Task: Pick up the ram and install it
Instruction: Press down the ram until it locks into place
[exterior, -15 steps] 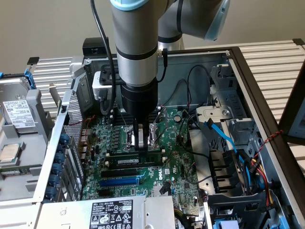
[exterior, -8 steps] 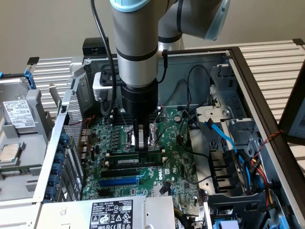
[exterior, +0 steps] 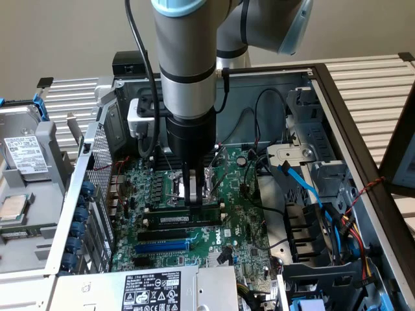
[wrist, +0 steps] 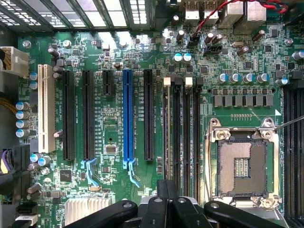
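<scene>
- The claw hangs straight down from the arm into the open computer case, low over the green motherboard.
- Claw state: fingers drawn together, tips narrow, standing at the memory slots beside the processor socket.
- The ram lies in the long slot directly under the claw tips; a white label strip shows along its length in the exterior view. Whether the claw touches it cannot be told.
- In the wrist view, the ram appears edge-on as a thin board in the first of the parallel black memory slots, with white end clips at the far end.
- The blue expansion slot runs parallel to those slots, with a black slot between them; it is bare.
- The processor socket sits open, with its metal frame around it, just beside the memory slots.
- A blue cable and bundled wires lie on the exterior view's right side of the case.
- A hard drive rests outside the case on the exterior view's left.
</scene>
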{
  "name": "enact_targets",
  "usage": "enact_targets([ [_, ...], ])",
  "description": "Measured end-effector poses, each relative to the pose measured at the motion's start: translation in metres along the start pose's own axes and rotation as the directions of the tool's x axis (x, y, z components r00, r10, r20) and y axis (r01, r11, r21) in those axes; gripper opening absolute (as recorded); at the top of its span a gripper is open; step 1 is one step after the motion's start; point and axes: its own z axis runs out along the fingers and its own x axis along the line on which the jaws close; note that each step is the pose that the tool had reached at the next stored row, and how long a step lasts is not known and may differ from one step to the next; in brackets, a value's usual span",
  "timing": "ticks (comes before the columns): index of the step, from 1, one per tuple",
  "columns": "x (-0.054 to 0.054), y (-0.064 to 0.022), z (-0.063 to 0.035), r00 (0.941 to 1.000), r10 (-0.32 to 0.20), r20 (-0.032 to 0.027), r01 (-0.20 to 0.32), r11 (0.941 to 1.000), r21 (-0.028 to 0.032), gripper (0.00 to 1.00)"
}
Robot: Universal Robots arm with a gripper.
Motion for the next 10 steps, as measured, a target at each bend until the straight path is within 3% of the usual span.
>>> enact_targets([
  [4, 0.000, 0.0000, 0.0017, 1.0000, 0.000, -0.0025, 0.000, 1.0000, 0.0000, 0.10],
  [6, 0.001, -0.0003, 0.0009, 1.0000, 0.000, -0.0012, 0.000, 1.0000, -0.0054, 0.10],
  [10, 0.003, 0.0034, -0.0097, 1.0000, -0.001, -0.0003, 0.001, 1.0000, -0.0065, 0.10],
])
